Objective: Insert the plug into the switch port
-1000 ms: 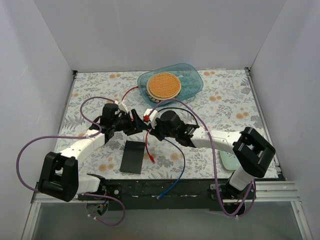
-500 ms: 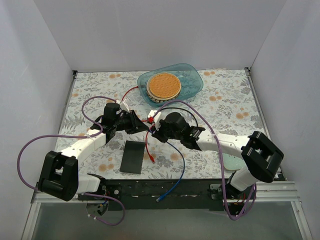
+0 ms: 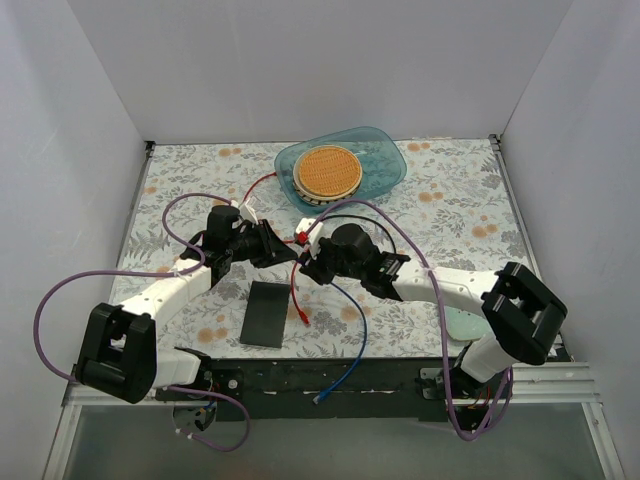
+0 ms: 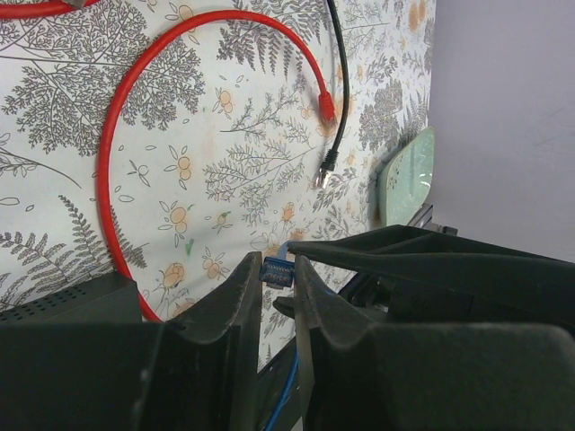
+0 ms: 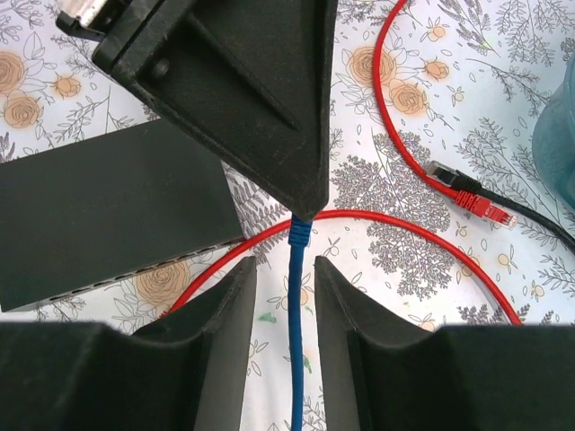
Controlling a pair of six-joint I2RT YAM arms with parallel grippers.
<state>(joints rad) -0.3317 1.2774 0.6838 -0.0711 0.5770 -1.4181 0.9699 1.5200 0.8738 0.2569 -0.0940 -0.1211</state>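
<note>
On the left gripper (image 4: 277, 266), jaws almost closed, pinching the blue plug (image 4: 277, 272). On the right gripper (image 5: 285, 266), jaws slightly parted astride the blue cable (image 5: 296, 359), contact unclear. Just nearside of both, flat on the table (image 3: 450, 215), the switch (image 3: 265, 314); ports dim, mostly cut off in the left wrist view.

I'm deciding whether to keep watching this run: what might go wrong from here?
The left gripper holds the blue plug at the very end of its jaws, so it may twist or slip. The red cable loops close beside the switch near its ports and might snag. Nothing holds the switch, so it may slide under insertion force.
</note>
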